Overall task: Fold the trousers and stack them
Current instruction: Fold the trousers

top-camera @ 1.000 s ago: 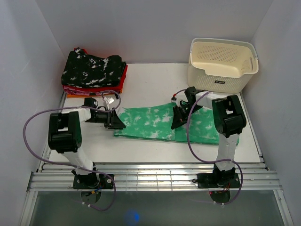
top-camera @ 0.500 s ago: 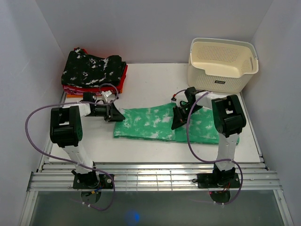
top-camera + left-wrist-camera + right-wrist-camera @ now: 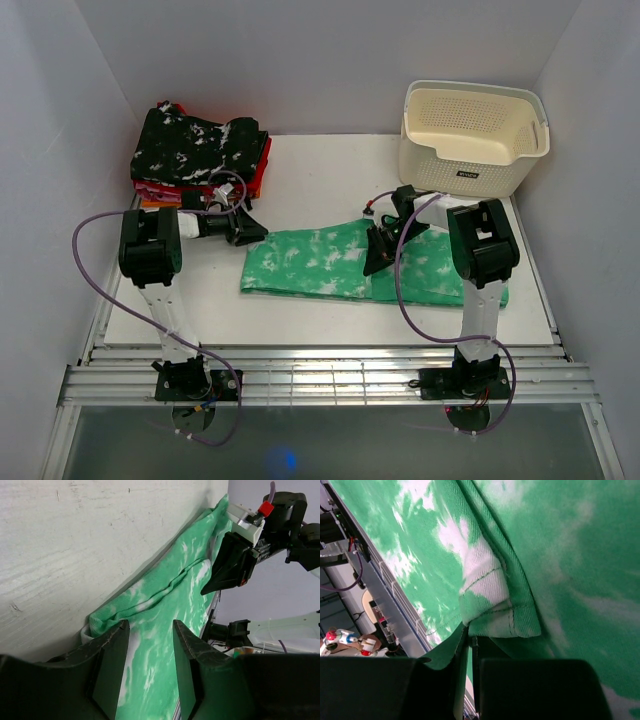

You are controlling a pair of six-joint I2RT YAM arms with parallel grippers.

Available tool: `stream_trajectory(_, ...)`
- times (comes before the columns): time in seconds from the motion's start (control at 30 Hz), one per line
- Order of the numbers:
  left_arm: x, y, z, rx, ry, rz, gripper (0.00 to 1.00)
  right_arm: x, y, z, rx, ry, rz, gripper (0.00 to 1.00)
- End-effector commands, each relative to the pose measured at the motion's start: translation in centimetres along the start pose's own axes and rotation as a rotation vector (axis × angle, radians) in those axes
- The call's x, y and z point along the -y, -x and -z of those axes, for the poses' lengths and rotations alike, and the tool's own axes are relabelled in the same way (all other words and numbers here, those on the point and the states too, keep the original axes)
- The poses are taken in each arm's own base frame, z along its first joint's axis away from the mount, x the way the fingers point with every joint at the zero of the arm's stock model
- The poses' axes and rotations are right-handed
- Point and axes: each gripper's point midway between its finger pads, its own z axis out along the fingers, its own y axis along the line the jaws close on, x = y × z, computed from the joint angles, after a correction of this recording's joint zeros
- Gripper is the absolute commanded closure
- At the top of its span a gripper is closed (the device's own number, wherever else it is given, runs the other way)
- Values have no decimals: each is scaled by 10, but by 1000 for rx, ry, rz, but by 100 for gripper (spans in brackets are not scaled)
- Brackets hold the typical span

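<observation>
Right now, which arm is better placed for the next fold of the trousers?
Right, probably. The right gripper is shut on a fold of the trousers near their middle, holding it in place. The left gripper is open at their left end, holding nothing.

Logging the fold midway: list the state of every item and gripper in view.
trousers, lying flat, stretched long, one fold pinched.
left gripper, open, empty, off the trousers' left end.
right gripper, shut on the trousers.
basket, upright, looks empty.
black speckled garment, folded, on top of the red and orange clothes.
</observation>
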Motion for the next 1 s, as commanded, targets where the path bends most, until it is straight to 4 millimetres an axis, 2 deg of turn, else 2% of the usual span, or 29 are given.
stream_trajectory(0.0, -26, 15, -6, 77, 133, -12, 47, 20, -8, -12, -47, -66, 13, 92)
stream_trajectory(0.1, -9, 15, 3, 80, 109, -75, 44, 18, -9, -12, -44, -63, 10, 92)
stream_trajectory(0.13, 12, 16, 11, 75, 76, -120, 42, 17, -9, -11, -40, -67, 16, 92)
stream_trajectory(0.2, 30, 10, 23, 42, 25, -193, 42, 17, -8, -9, -36, -69, 23, 92)
stream_trajectory(0.23, 50, -6, 32, -13, -25, -169, 42, 17, -8, -9, -36, -70, 23, 92)
stream_trajectory(0.3, 62, -17, 40, -70, -61, -302, 41, 16, -7, -9, -34, -69, 20, 92)
stream_trajectory(0.33, 71, -41, 47, -134, -86, -217, 41, 16, -7, -9, -33, -69, 18, 92)
stream_trajectory(0.37, 72, -50, 51, -161, -103, -295, 40, 15, -7, -9, -31, -70, 21, 92)
stream_trajectory(0.4, 73, -60, 54, -191, -114, -302, 40, 15, -6, -9, -29, -73, 21, 92)
stream_trajectory(0.43, 79, -79, 61, -250, -122, -225, 40, 16, -6, -9, -28, -73, 21, 92)
stream_trajectory(0.5, 66, -96, 64, -313, -115, -275, 40, 16, -5, -10, -29, -73, 19, 92)
stream_trajectory(0.57, 59, -115, 71, -384, -103, -238, 40, 16, -5, -11, -30, -74, 22, 92)
stream_trajectory(0.67, 43, -132, 69, -433, -92, -220, 40, 17, -5, -12, -34, -77, 21, 92)
stream_trajectory(0.77, 17, -141, 62, -455, -43, -153, 40, 19, -5, -13, -39, -81, 17, 92)
stream_trajectory(0.8, 0, -143, 59, -476, 3, -132, 41, 19, -6, -14, -41, -81, 16, 92)
stream_trajectory(0.9, -19, -130, 56, -462, 69, -111, 43, 21, -6, -15, -46, -83, 11, 92)
stream_trajectory(0.97, -19, -123, 56, -447, 92, -123, 43, 21, -6, -15, -48, -84, 11, 92)
